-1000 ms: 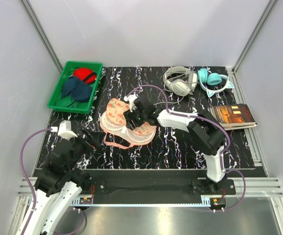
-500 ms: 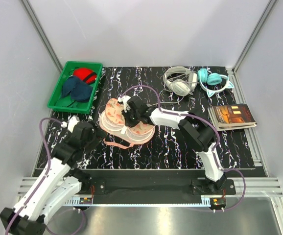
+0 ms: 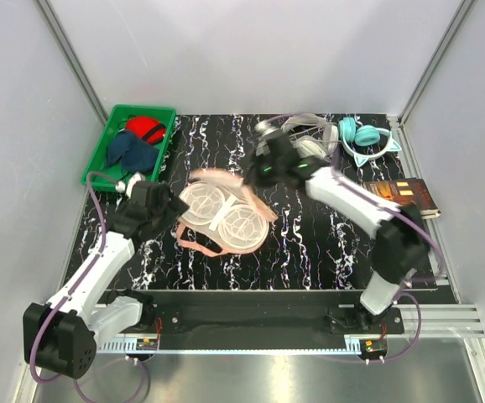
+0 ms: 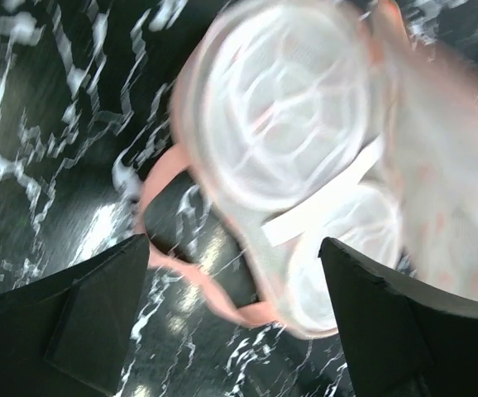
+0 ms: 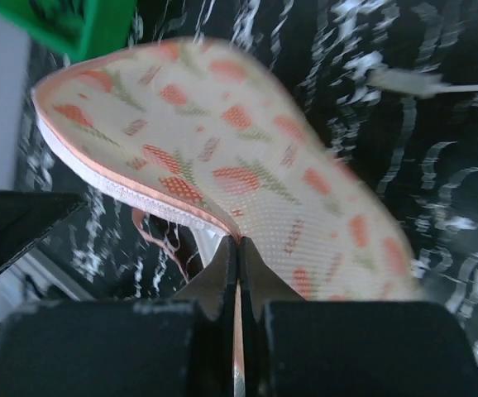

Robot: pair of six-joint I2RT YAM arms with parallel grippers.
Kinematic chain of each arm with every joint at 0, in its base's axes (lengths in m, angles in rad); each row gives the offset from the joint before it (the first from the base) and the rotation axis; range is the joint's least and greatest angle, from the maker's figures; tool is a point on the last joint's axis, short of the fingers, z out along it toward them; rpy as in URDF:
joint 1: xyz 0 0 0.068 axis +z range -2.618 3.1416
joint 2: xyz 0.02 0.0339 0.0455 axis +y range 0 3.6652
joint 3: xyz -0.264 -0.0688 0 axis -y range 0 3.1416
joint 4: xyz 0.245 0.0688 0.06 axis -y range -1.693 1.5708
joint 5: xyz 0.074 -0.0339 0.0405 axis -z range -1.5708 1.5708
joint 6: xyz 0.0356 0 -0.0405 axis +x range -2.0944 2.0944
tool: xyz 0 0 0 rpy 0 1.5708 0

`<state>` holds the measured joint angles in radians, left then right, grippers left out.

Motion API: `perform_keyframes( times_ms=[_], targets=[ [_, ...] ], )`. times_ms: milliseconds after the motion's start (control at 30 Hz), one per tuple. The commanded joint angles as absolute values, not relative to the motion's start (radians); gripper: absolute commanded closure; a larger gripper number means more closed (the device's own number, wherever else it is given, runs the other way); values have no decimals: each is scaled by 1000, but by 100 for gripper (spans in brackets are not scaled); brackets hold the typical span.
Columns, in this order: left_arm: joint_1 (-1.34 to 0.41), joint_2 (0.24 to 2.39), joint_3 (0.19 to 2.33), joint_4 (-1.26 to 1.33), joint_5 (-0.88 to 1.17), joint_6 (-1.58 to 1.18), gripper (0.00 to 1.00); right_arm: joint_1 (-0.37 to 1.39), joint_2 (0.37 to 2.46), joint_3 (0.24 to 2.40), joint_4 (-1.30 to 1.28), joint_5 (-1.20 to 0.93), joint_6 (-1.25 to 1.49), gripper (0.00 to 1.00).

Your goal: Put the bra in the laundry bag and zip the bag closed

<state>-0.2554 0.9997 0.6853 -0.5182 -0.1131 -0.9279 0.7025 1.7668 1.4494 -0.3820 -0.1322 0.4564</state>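
Note:
The laundry bag lies open in the middle of the black mat, its white mesh inside facing up. My right gripper is shut on the pink zip edge of the printed top flap and holds it raised toward the back right; the pinch shows in the right wrist view. My left gripper hangs open just left of the bag, with the mesh cups and the pink strap loop ahead of its fingers. The red bra lies in the green bin at the back left.
The green bin also holds a dark blue garment. White headphones and teal cat-ear headphones lie at the back right. A book lies on the mat's right edge. Grey walls close in both sides.
My right gripper shut on the bag's top flap and swung it up and back to the right, opening the bag. My left arm reached forward to the bag's left side.

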Motion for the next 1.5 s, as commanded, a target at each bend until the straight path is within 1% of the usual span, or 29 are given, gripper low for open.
perform_keyframes(
  times_ms=[0,33,67,133,167,200,233,267,300,367,400,433,467,500,533,600,633,700,733,767,833,900,1000,1133,1233,1300,1367,1400,1467],
  targets=[
    [-244,1043,854,-413,-152,-775,6,491,1606,1300,-394,-274,624,100],
    [-224,1060,895,-408,-143,-763,3,401,1595,1272,-393,-296,627,100],
    [-210,1080,914,-399,-129,-741,1,347,1586,1215,-382,-343,627,100],
    [-155,1144,965,-362,-34,-712,1,226,1569,1160,-370,-371,615,100],
    [-134,1167,986,-359,-6,-695,1,192,1565,1099,-361,-408,612,100],
    [-112,1219,1006,-356,71,-686,1,161,1562,1068,-344,-426,612,100],
    [-63,1247,1049,-344,102,-675,1,117,1562,1040,-327,-442,606,100],
    [-45,1303,1075,-347,123,-654,1,106,1566,999,-328,-448,595,97],
    [-25,1330,1125,-347,147,-643,1,92,1565,980,-328,-437,569,83],
    [46,1405,1176,-348,182,-611,1,78,1542,934,-336,-382,545,66],
    [73,1431,1228,-342,211,-604,1,77,1528,928,-347,-353,514,50],
    [121,1455,1255,-336,227,-577,1,78,1514,927,-380,-289,497,41],
    [135,1506,1287,-331,188,-560,1,77,1484,934,-402,-250,468,31],
    [147,1535,1340,-321,164,-545,1,78,1470,939,-422,-211,460,24],
    [173,1569,1367,-310,152,-514,1,80,1453,957,-464,-143,450,12],
    [207,1681,1466,-314,146,-506,1,87,1414,976,-495,-106,425,1],
    [210,1713,1495,-313,129,-503,1,90,1404,1000,-521,-100,416,0],
    [203,1787,1531,-264,19,-502,1,97,1384,1022,-544,-95,396,0],
    [206,1807,1546,-270,6,-524,4,101,1379,1043,-567,-101,390,0],
    [206,1834,1558,-288,-76,-543,6,104,1371,1057,-580,-109,374,0],
    [219,1850,1578,-386,-150,-651,12,115,1359,1086,-621,-103,367,0],
    [241,1839,1524,-391,-173,-725,14,132,1327,1086,-627,-101,373,0],
    [248,1822,1467,-397,-222,-845,14,155,1304,1083,-624,-130,391,0],
    [264,1851,1456,-488,-238,-1070,14,218,1305,1088,-629,-127,400,0],
    [271,1906,1471,-486,-213,-1118,14,229,1299,1080,-629,-126,405,0],
    [278,1933,1496,-480,-198,-1138,20,232,1290,1071,-630,-120,408,0],
    [276,1965,1523,-474,-195,-1147,22,233,1279,1062,-629,-114,402,0],
    [279,1974,1532,-474,-190,-1153,26,232,1275,1054,-632,-109,402,0],
    [279,1993,1545,-474,-175,-1166,28,232,1261,1049,-634,-103,400,0]
  ],
)
